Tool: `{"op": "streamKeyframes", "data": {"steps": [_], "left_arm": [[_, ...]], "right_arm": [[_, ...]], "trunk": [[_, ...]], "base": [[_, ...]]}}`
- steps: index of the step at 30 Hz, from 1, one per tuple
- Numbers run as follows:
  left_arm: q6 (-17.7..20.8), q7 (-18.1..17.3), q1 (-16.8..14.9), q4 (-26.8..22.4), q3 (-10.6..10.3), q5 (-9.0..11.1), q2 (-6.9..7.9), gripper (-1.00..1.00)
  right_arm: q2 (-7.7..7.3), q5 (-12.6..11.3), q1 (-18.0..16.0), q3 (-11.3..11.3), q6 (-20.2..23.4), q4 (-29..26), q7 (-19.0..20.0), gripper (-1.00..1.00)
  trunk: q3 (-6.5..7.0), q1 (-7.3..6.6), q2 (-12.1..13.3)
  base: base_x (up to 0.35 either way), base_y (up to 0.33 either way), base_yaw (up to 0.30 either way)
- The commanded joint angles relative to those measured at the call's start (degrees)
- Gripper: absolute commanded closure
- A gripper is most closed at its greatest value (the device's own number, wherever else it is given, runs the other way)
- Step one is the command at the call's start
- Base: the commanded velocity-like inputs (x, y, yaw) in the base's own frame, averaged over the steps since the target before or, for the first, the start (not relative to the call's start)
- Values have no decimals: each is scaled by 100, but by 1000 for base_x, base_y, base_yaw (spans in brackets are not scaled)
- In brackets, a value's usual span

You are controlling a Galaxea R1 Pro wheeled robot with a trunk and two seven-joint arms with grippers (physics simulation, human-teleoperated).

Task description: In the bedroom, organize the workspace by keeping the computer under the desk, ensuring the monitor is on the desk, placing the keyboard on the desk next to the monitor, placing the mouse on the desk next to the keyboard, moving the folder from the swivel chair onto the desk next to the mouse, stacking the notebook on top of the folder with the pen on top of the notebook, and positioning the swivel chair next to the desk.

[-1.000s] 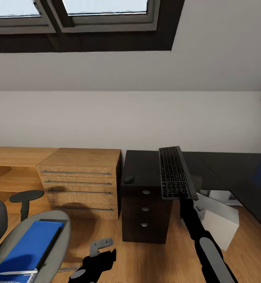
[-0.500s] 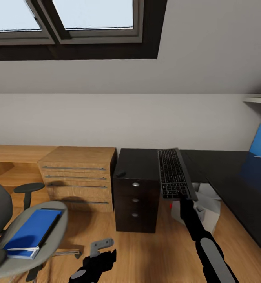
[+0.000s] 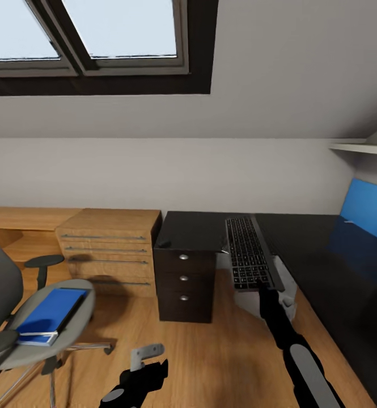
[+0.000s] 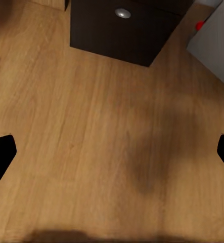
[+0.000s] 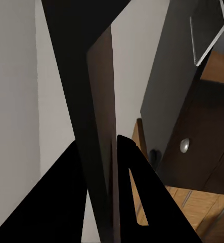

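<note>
Dark bench (image 3: 347, 266) runs along right, blue panel (image 3: 367, 218) at its far end. Black drawer unit (image 3: 185, 266) stands at bench's left end, wooden drawers (image 3: 109, 249) further left. Swivel chair (image 3: 18, 317) near left, blue folder (image 3: 49, 310) lying on seat. Right gripper (image 3: 262, 281) fingers clamped on near edge of keyboard (image 3: 248, 252), held aloft beside bench. Left gripper (image 4: 112, 154) low over wood floor (image 4: 91, 142), fingers (image 4: 0, 157) spread wide, holding nothing.

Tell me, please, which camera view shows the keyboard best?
The head view: the keyboard shows its whole key face there, held by the right hand. The right wrist view shows it edge-on, as a thin dark slab between the fingers.
</note>
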Motion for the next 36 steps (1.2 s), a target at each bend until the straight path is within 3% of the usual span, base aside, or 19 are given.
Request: {"op": "streamKeyframes", "data": {"steps": [1, 17, 21, 25, 31, 33, 36], "left_arm": [[12, 53, -1, -9, -5, 61, -1, -100], [12, 53, -1, -9, -5, 61, -1, -100], [12, 53, -1, -9, -5, 61, -1, -100], [12, 53, -1, -9, -5, 61, -1, -100], [12, 53, -1, -9, -5, 61, -1, -100], [12, 53, -1, -9, -5, 61, -1, -100], [12, 53, -1, -9, -5, 61, -1, -100]], "right_arm": [[2, -71, -3, -6, 29, 7, 30, 100], [-21, -105, -3, -64, 46, 35, -118, 100], [-55, -322, -2, -169, 176, 39, -505, 100], [-217, -541, -3, -250, 487, 126, -783, 100], [-406, -1047, -3, -266, 656, 410, -865, 100], [-555, -1185, -15, -268, 687, 643, -876, 100], [-576, -1193, -21, -268, 749, 712, -875, 100]], "trunk": [[14, -26, 38], [301, -377, 680], [373, -465, 840], [445, -553, 1000], [552, -685, 1241], [588, -729, 1321], [642, -794, 1442]], "base": [[-300, -217, 0], [-300, -216, 0], [-300, -216, 0], [-299, -216, 0], [-299, -216, 0], [-299, -216, 0], [-300, -216, 0]]}}
